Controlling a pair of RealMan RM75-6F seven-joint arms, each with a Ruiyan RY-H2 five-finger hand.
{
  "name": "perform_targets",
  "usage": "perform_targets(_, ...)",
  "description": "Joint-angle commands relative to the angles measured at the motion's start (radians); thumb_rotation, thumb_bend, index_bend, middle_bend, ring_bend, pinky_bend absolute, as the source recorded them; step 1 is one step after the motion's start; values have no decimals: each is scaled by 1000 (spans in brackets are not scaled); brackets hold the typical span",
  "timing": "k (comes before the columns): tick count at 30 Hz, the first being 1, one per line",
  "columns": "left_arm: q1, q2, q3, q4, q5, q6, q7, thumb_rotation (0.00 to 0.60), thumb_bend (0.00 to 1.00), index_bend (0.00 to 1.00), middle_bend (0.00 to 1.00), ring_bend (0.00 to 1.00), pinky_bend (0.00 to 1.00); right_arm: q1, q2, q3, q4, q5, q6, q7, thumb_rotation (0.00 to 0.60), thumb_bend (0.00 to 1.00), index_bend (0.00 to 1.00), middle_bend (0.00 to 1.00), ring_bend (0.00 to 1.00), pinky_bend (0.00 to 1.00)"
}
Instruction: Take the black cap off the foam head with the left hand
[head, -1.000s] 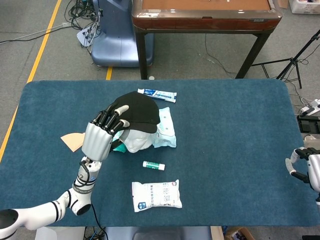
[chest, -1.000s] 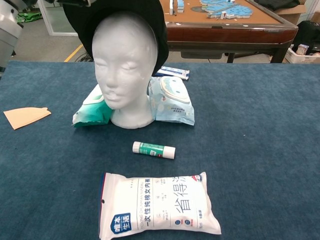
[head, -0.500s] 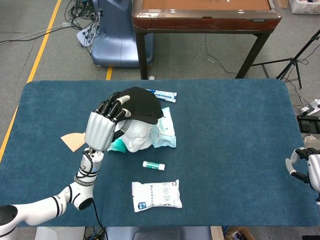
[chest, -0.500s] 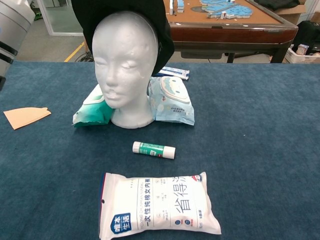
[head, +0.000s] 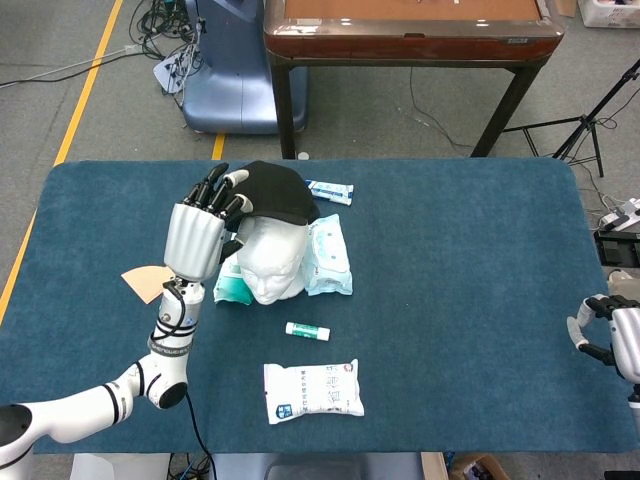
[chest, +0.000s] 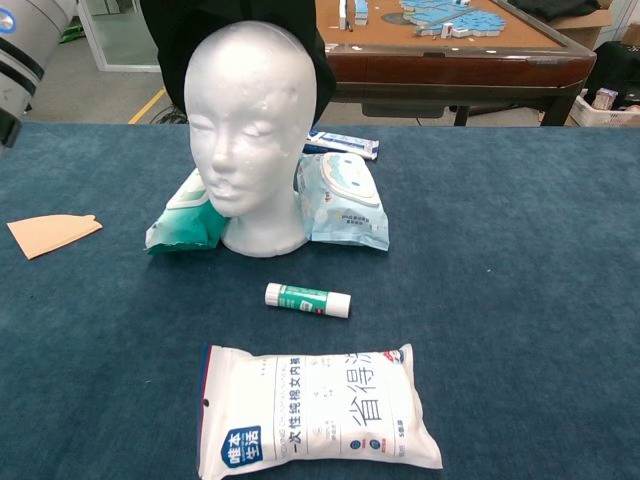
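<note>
Near the middle of the blue table (head: 480, 260), a little toward its left edge, the white foam head (head: 268, 263) stands upright with its crown bare. Left hand (head: 203, 232) grasps the black cap (head: 272, 192), its dark fingers (head: 222, 193) curled onto the cap's left side; the cap hangs behind and above the head, toward the far edge, and seems clear of the foam. From the chest view a large dark part of the cap shows above and on both sides of the head. A green packet (chest: 183, 226) and a pale blue wipes packet (chest: 343, 202) lean against the head's base on either side. Just behind them, toward the far edge, lies a toothpaste box (head: 329, 190). A small green-and-white stick (chest: 307, 299) lies in front of the head, and a white pouch (chest: 318, 410) sits near the front edge. A tan paper piece (head: 148, 282) rests toward the left edge. Right hand (head: 606, 332) sits off the right edge, fingers curled with nothing in them
</note>
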Motion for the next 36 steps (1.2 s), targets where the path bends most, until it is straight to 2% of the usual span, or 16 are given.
perform_targets(1,1,1,-17,-7,-42,-11,37,600,358,598,285,182,434,-1,0,-1,1,1,0,1,600,440,748,600,510,563)
perform_targets(13,2,0,-55,12,-141,-13,92,600,358,604,285,181,434,3,-6,-3,4,1,-7,-1,600,440,748,600,510,563)
perform_targets(21,19,15,-47,77,-176,-20,67,600,358,605,285,182,434,3,-7,-5,5,2,-7,0,600,440,748,600,510,563)
perform_targets(29,46,27,-17,230,-204,-57,-11,600,358,605,286,182,434,2,-8,-7,6,7,-11,-5,600,440,748,600,510,563)
perform_targets(36,64,12,38,427,-172,-63,-137,600,358,604,294,185,434,6,-11,-5,0,16,-21,-26,600,440,748,600,510,563)
